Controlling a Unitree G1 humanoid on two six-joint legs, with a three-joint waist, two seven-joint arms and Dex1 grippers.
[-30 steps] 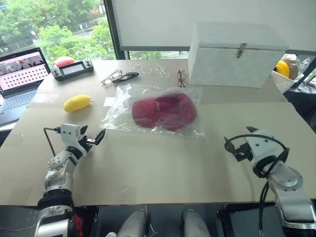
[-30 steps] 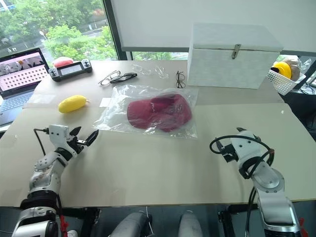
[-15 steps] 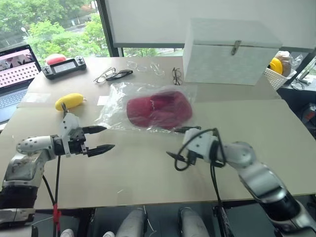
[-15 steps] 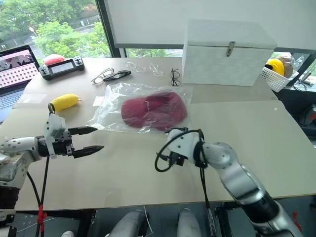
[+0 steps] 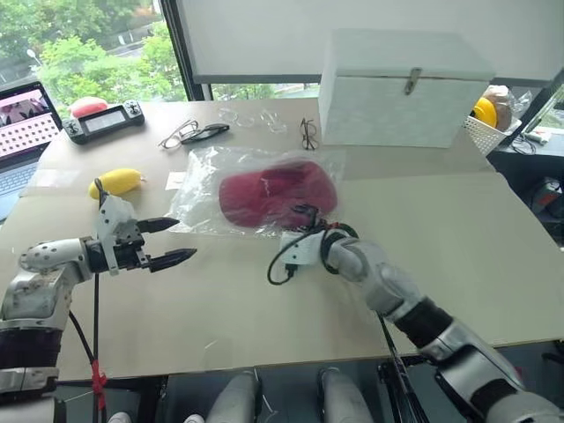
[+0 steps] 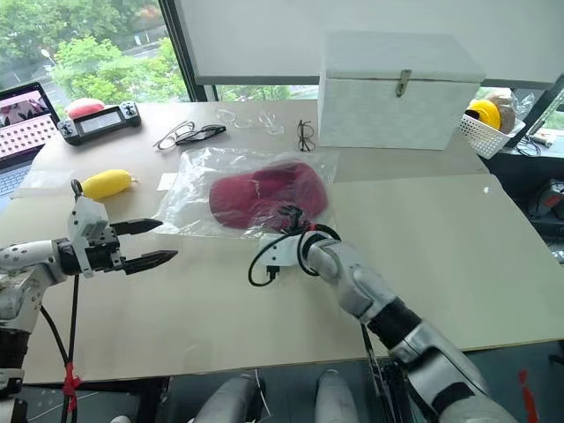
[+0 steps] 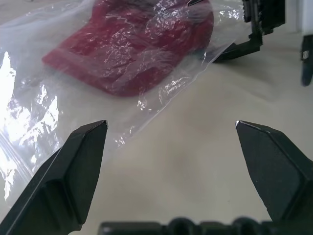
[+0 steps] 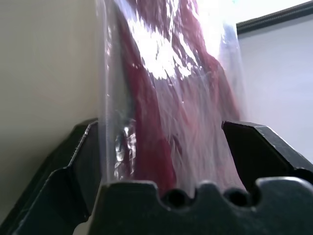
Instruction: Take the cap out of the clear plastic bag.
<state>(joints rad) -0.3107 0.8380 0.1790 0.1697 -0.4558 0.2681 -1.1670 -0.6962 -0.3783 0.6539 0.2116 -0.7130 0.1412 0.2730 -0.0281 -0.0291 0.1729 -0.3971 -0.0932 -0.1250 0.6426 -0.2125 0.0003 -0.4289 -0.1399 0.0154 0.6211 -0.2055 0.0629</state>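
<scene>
At the clear plastic bag's [image 5: 264, 189] near edge, the right gripper [image 5: 304, 225] reaches in wide open, straddling bag and cap [image 5: 275, 191].

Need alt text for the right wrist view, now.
Open right end effector straddles the near edge of the clear bag, with the red cap inside it rising between the two black fingers. Beige table on one side, a pale wall on the other.

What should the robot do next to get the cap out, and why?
Probably close the right gripper on the bag's near edge. Its open fingers already straddle the plastic there, with the cap inside just beyond. The left gripper waits open near the bag's other side, touching nothing. Pinching one edge first should hold the bag steady.
</scene>
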